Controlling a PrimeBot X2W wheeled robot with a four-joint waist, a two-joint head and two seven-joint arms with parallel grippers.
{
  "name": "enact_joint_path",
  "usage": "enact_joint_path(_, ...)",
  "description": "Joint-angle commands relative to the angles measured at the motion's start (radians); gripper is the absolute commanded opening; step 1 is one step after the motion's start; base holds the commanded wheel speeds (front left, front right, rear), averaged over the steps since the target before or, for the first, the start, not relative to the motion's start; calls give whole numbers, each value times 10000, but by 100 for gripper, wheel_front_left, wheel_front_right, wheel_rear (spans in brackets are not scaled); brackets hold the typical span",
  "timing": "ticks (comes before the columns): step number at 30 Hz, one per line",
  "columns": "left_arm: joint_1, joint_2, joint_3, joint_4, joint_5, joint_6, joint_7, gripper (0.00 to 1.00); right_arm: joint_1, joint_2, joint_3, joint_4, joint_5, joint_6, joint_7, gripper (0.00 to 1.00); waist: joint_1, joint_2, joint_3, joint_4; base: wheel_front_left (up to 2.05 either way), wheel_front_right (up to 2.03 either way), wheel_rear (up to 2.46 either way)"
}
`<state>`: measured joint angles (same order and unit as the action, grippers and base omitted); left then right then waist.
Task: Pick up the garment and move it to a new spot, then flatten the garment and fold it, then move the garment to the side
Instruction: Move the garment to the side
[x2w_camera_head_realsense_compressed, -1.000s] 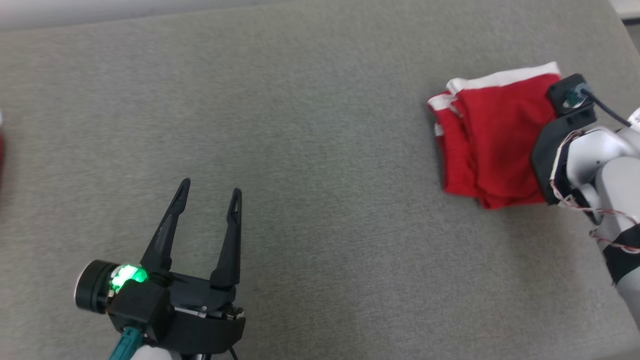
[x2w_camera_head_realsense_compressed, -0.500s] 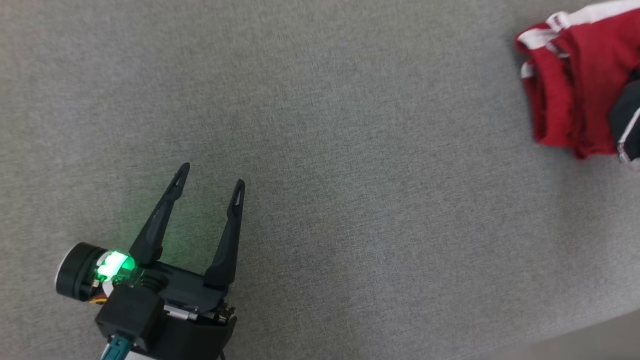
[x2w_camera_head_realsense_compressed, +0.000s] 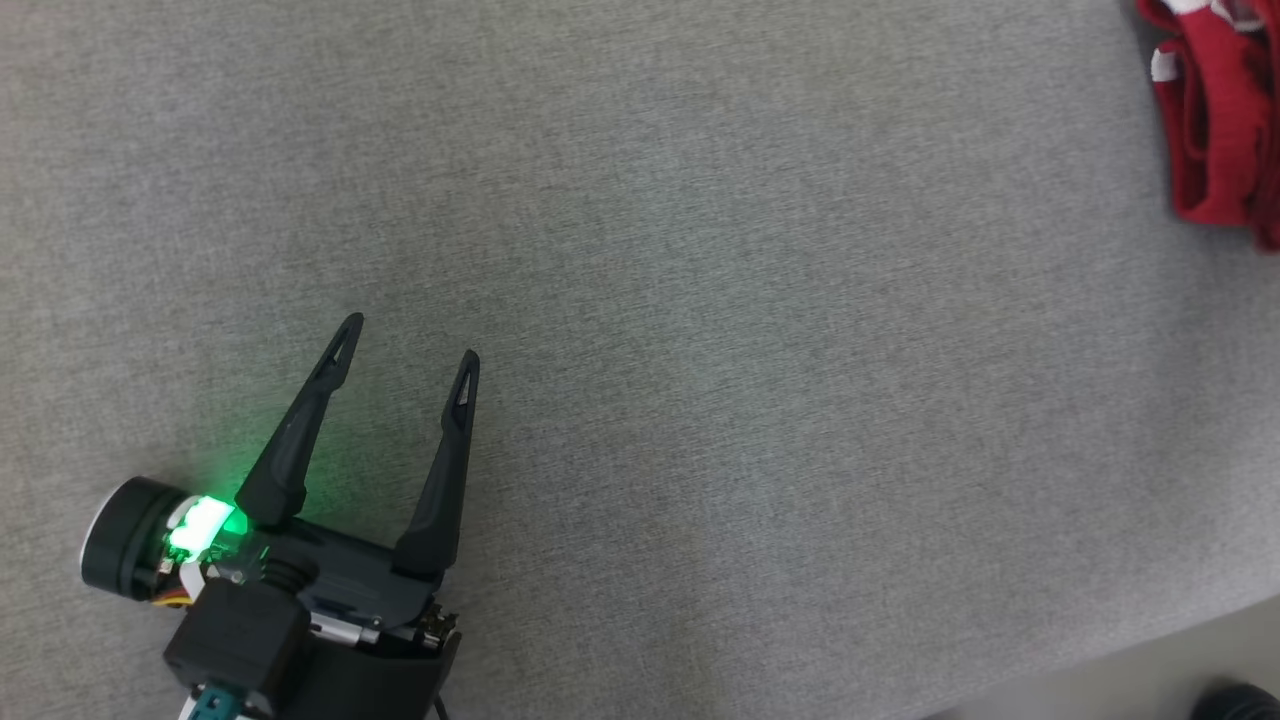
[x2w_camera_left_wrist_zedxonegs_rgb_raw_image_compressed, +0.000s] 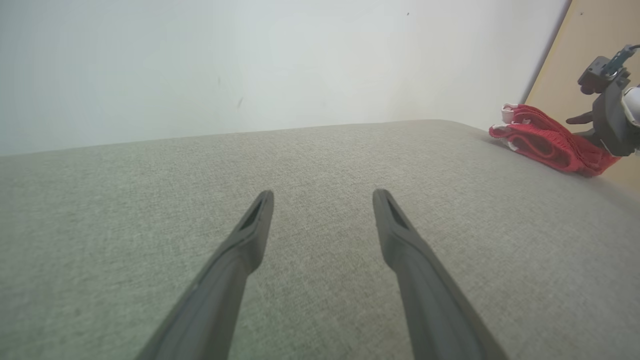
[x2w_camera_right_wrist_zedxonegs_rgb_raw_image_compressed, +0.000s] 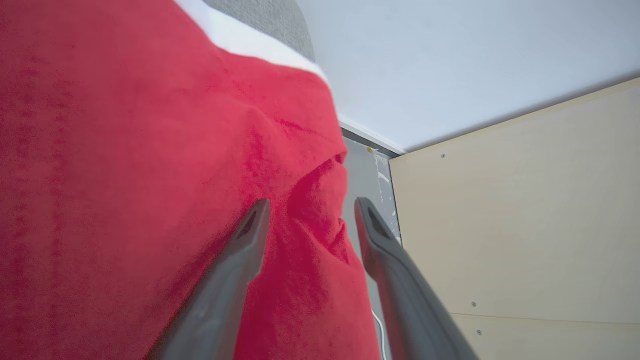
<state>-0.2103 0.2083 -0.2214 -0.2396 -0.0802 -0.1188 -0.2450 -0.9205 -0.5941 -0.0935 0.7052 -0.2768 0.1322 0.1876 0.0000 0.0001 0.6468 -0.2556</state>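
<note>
My left gripper (x2w_camera_head_realsense_compressed: 410, 338) hangs low over the bare grey table (x2w_camera_head_realsense_compressed: 700, 350) close in front of me, jaws spread as wide as they go and holding nothing. Well apart from it, out at the table's far right edge, the garment (x2w_camera_left_wrist_zedxonegs_rgb_raw_image_compressed: 545, 142) lies as a folded red bundle with a white trim. My right gripper (x2w_camera_right_wrist_zedxonegs_rgb_raw_image_compressed: 311, 201) is right at it, jaws well apart, with a raised ridge of red cloth standing between the fingers (loose rather than pinched, as far as I can tell). I judge this to be the last step, setting the folded piece off to the side, with the letting-go about done. The next move calls for drawing my right arm straight back and up so a finger doesn't drag that ridge and spoil the fold. Beyond the garment stand a pale wall (x2w_camera_left_wrist_zedxonegs_rgb_raw_image_compressed: 250, 60) and a wooden panel (x2w_camera_right_wrist_zedxonegs_rgb_raw_image_compressed: 525, 200) close to the table edge, leaving little room on that side.
</note>
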Motion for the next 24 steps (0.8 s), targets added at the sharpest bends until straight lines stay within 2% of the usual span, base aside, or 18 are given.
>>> enact_joint_path(1,83,37,-3,96,-3,26,29,100,104,173,-139,-54,-137,-30,-201,100,0,-1,-46,-93,0,0,0)
enact_joint_path(7,162,-111,-139,429,-137,51,-81,100,641,1063,-803,-530,-113,-29,-1266,100,0,-1,-842,-69,0,0,0)
enact_joint_path(12,366,-446,-173,1012,-370,146,-178,100,1938,1834,-1073,-1450,287,-29,-1905,100,0,-1,-2043,215,0,0,0)
enact_joint_path(15,576,-711,-136,1442,-560,230,-212,100,3003,2437,-1232,-2364,693,-29,-2089,100,0,-1,-2893,447,0,0,0)
enact_joint_path(16,714,-893,-64,1590,-674,269,-207,100,3789,2802,-1360,-3097,974,-29,-2152,100,0,-1,-3422,615,0,0,0)
enact_joint_path(24,1483,-1309,631,2262,-823,645,-205,100,6870,4172,-1251,-5562,2154,-29,-2581,100,0,-1,-5012,1294,0,0,0)
